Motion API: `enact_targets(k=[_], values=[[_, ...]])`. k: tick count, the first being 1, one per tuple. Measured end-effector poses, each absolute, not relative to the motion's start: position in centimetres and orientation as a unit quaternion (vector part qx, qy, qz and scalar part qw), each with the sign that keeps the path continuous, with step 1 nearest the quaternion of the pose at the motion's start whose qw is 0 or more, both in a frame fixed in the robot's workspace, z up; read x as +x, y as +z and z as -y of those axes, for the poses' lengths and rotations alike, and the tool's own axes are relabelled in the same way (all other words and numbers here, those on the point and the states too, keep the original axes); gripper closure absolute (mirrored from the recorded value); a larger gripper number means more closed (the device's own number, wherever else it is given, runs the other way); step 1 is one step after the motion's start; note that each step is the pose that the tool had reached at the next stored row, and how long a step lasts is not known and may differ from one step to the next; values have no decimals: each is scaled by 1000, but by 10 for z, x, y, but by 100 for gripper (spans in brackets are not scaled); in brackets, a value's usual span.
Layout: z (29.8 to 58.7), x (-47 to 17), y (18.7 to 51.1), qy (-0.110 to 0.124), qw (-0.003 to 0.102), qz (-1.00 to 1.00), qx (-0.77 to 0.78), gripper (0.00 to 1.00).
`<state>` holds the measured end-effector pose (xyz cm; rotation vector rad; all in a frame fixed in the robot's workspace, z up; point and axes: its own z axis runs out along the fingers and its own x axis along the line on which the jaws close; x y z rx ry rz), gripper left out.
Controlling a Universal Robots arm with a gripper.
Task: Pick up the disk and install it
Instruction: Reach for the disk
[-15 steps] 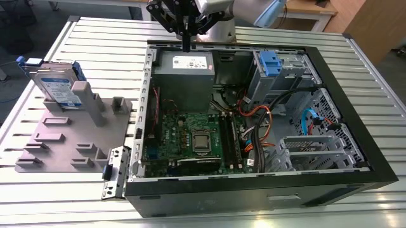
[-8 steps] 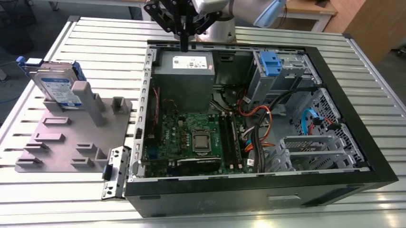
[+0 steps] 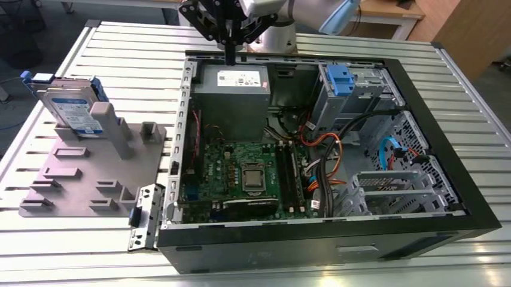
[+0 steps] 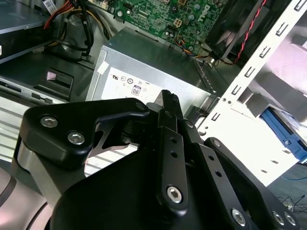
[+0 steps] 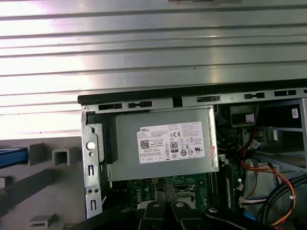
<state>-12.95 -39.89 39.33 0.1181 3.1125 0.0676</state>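
Well apart from the fingers, toward the exterior view's left, the disk stands on edge in a slot of the grey fixture, outside the case. Its labelled face shows, and the blue frame rims it.

Handling: I judge the disk stiff and fairly heavy for its size. Its smooth metal faces could slip, and its innards would not forgive a knock. The upper edge stands free above the slot, so I would take hold there, with the pads across the two flat faces and not on the thinner plastic frame.

Gripper: I read the fingers as brought together, tips touching or nearly so, with nothing between them.

Arm pose: the wrist is held high and the fingers point straight down, just above the rear rim of the case. The power supply lies directly beneath the tips. In both wrist views it lies just beyond the fingers, white sticker facing up.
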Motion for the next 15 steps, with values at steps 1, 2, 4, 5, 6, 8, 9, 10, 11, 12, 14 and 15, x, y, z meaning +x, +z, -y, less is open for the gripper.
enact_targets(k=[1, 2, 4, 5, 6, 8, 9, 10, 11, 12, 14, 15], values=[[399, -130, 393, 22, 13, -999, 38, 89], [399, -130, 393, 22, 13, -999, 38, 89], [399, -131, 393, 22, 13, -999, 38, 89], [399, -131, 393, 22, 13, -999, 38, 89], [399, -132, 393, 22, 13, -999, 38, 89], [399, -133, 393, 22, 13, -999, 38, 89], [399, -134, 393, 22, 13, -999, 38, 89], [399, -135, 393, 22, 13, -999, 38, 89], [399, -136, 393, 22, 13, -999, 38, 89], [399, -137, 393, 22, 13, -999, 38, 89], [399, -139, 393, 22, 13, -999, 38, 89], [399, -140, 393, 22, 13, -999, 38, 89]])
